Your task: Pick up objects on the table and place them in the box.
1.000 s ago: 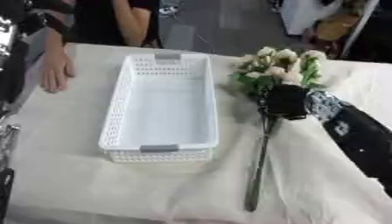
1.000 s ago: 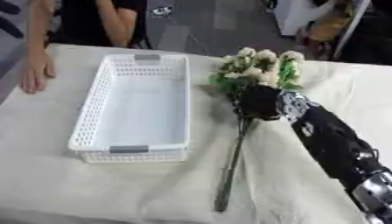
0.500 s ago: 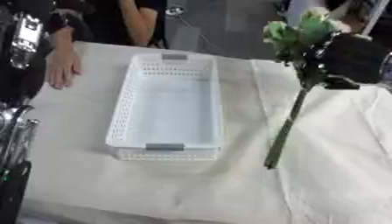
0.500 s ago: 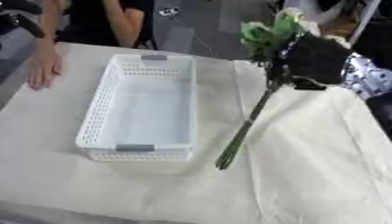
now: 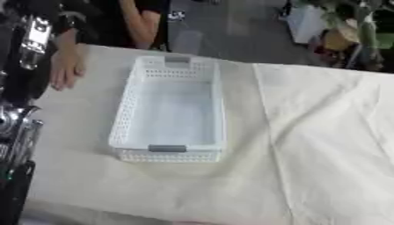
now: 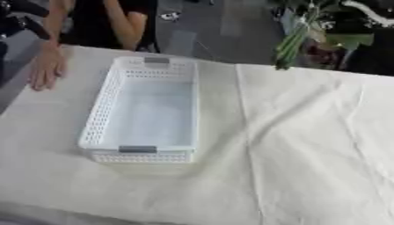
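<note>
From my seat, the basket [image 6: 142, 114] sits on the table's cloth [image 6: 308, 145] left of centre, with the flower stems [image 6: 296, 37] hanging above the far right edge.

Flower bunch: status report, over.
Right robot hand top right, grip unreadable. Green-stemmed flower bunch raised beside it, off the table. White perforated plastic basket empty. Person's hand rests left of basket.

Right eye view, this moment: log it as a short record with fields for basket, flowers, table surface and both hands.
basket: white perforated basket with grey handles, nothing in it, on the table's left part
flowers: green stems hang in the air at the upper right, above the table's far edge; the blooms are cut off by the frame
table: cream cloth, wrinkled
right hand: dark shape by the stems, fingers not discernible
left hand: dark fingers at the top left edge
</note>
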Available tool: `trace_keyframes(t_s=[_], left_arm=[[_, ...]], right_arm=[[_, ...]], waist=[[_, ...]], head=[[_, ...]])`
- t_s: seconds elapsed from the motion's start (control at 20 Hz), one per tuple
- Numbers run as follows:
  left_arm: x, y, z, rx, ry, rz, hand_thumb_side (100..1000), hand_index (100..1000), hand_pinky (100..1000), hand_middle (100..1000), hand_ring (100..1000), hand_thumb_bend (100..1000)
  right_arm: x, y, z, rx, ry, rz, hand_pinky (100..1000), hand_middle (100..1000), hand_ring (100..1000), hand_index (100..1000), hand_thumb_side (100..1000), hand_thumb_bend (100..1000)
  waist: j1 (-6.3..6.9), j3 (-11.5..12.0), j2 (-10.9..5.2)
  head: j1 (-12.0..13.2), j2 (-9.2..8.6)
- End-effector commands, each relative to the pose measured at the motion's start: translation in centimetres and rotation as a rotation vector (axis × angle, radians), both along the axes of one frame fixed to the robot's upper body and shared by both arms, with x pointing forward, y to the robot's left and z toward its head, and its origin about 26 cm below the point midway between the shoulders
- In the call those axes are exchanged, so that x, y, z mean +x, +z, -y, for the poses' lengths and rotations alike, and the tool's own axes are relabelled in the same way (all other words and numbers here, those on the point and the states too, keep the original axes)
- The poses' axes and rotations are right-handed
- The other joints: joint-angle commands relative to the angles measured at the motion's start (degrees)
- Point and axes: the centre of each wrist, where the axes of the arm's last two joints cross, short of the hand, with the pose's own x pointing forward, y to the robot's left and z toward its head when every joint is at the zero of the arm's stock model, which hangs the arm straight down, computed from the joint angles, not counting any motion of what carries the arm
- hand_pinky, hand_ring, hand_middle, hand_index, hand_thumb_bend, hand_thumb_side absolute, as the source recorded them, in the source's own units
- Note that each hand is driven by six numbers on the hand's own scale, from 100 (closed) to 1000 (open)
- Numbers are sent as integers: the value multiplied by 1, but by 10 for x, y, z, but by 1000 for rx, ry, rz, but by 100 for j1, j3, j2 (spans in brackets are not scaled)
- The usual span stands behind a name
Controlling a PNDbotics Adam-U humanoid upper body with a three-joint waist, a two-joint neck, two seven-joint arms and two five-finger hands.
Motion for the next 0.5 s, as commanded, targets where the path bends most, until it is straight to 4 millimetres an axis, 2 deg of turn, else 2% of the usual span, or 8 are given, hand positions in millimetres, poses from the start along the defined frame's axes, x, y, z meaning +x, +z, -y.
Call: trace_keyframes(t_s=[0.05,0.15,0.35,0.5], left_arm=[[-2,8,-3,19,7,26,770,711,483,742,622,100],[-2,8,-3,18,6,26,769,711,484,741,621,100],[-2,8,-2,18,0,23,769,711,484,741,621,100],[-1,8,0,15,-14,24,769,711,484,741,621,100]], right_arm=[[-2,25,-8,32,220,52,150,285,289,277,100,100],[1,29,-18,50,244,56,141,285,288,279,100,100],[12,34,-52,68,302,50,147,288,295,283,100,100],[18,35,-88,85,371,40,131,290,294,285,100,100]], waist=[[18,3,-73],[20,6,-83],[29,17,-107],[36,53,-110]], head=[[40,-9],[26,-9],[-27,-9],[-127,-9]])
